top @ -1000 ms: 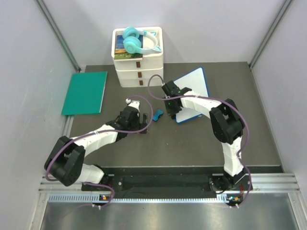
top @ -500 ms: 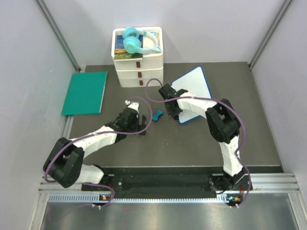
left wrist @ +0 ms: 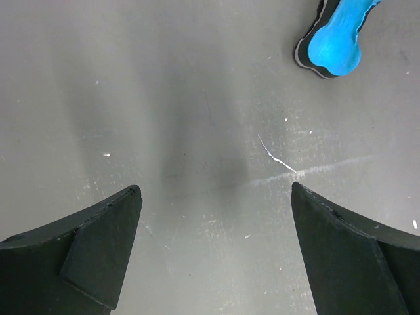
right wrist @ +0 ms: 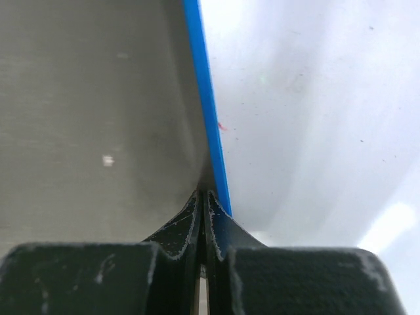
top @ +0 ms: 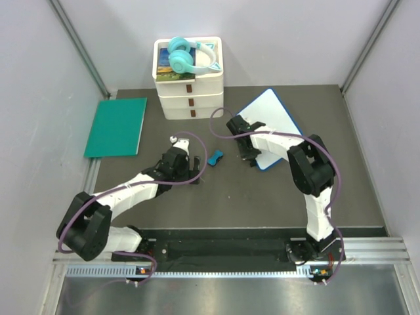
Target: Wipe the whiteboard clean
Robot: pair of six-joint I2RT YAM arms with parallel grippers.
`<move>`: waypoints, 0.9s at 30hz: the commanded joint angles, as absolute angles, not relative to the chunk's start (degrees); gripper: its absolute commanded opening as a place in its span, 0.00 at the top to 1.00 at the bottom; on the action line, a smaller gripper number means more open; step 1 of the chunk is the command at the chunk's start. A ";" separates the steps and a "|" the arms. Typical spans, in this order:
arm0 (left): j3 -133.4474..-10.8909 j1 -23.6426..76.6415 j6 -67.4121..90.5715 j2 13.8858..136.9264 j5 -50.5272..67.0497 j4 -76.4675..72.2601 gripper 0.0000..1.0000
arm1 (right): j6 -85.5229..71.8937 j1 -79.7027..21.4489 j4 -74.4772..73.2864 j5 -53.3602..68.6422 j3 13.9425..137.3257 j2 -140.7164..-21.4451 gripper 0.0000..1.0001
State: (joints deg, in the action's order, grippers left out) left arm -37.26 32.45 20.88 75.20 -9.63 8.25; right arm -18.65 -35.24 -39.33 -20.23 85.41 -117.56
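"Top external view first: where is the whiteboard [top: 272, 125]?"

"Flat on the dark table [top: 262, 197], right of centre, turned at an angle. It lies right of the white drawer stack [top: 190, 92] with the turquoise headphones [top: 187, 56] on top, and well apart from the green mat [top: 117, 126] at the far left."

"And the right gripper [top: 248, 156]?"

"At the board's left edge. In the right wrist view its jaws are pressed together, the tips [right wrist: 203, 197] meeting just at the blue frame, with the white surface [right wrist: 315, 118] stretching away to the right. Whether they touch the frame, I cannot tell."

"What about the left gripper [top: 190, 172]?"

"Spread wide and holding nothing. The left wrist view shows both fingers [left wrist: 213, 190] far apart over bare, scuffed tabletop."

"Anything between the arms?"

"A small blue eraser [top: 215, 157], lying on the table just beyond the left gripper and near the right one. It sits in the upper right corner of the left wrist view [left wrist: 335, 42], dark underside showing at its rim."
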 commanded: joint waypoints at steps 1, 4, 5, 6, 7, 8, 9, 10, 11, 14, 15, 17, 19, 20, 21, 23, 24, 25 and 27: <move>-37.44 32.52 20.92 73.65 -9.32 7.65 0.01 | -18.02 -32.78 -41.93 -23.55 82.88 -115.23 1.00; -37.44 32.52 21.01 74.09 -9.14 7.65 0.01 | -17.58 -32.70 -42.36 -24.17 83.41 -115.22 1.00; -37.53 32.52 21.09 74.00 -9.05 7.82 0.01 | -17.49 -32.61 -42.97 -24.34 83.67 -115.57 1.00; -37.44 32.52 21.09 73.92 -9.14 7.74 0.01 | -17.58 -32.52 -43.15 -24.52 83.93 -115.75 1.00; -37.27 32.52 21.01 73.65 -9.23 7.82 0.01 | -17.75 -32.43 -43.15 -24.61 83.85 -115.84 1.00; -37.35 32.52 21.01 73.48 -9.32 7.91 0.01 | -17.84 -32.34 -43.24 -24.87 83.76 -115.84 1.00; -37.27 32.52 21.01 73.30 -9.40 8.00 0.01 | -17.93 -32.17 -43.24 -24.96 83.32 -115.75 1.00; -37.18 32.52 21.01 73.13 -9.58 8.00 0.01 | -18.02 -32.08 -43.07 -25.05 82.97 -115.66 1.00; -37.26 32.52 21.01 72.86 -9.58 8.09 0.01 | -18.02 -31.91 -42.89 -25.05 82.79 -115.49 1.00; -37.44 32.52 20.92 72.60 -9.76 8.52 0.01 | -18.19 -31.55 -42.98 -25.14 81.74 -115.31 1.00; -37.44 32.52 20.92 72.60 -9.76 8.87 0.01 | -18.19 -31.64 -42.98 -25.14 81.22 -115.14 1.00; -37.62 32.52 20.92 72.42 -9.76 9.05 0.01 | -18.11 -31.64 -42.10 -23.30 79.99 -113.82 1.00; -37.71 32.52 21.18 72.25 -9.67 8.97 0.01 | -17.32 -31.55 -39.21 -20.49 78.50 -110.68 1.00; -37.79 32.52 21.27 72.07 -9.58 8.79 0.01 | -17.31 -31.73 -38.50 -19.17 77.44 -109.61 1.00; -37.79 32.52 21.27 71.98 -9.32 8.70 0.01 | -16.36 -31.73 -37.80 -18.20 77.08 -108.64 1.00; -38.05 32.43 21.36 72.16 -9.06 8.44 0.01 | -14.95 -32.25 -35.17 -14.70 76.29 -104.88 1.00; -38.14 32.34 21.27 72.33 -8.79 8.44 0.01 | -13.55 -32.52 -34.37 -13.37 75.42 -103.20 1.00; -38.49 32.26 21.36 72.60 -8.44 8.52 0.01 | -12.93 -32.78 -33.41 -12.05 74.98 -101.79 1.00; -39.02 32.08 21.36 73.47 -7.91 8.44 0.01 | -11.52 -33.57 -30.95 -8.89 73.83 -96.87 1.00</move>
State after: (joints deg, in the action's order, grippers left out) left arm -37.28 32.40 20.93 73.65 -9.26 8.78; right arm -15.25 -32.62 -36.47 -15.66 74.56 -107.11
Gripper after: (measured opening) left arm 0.991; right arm 0.002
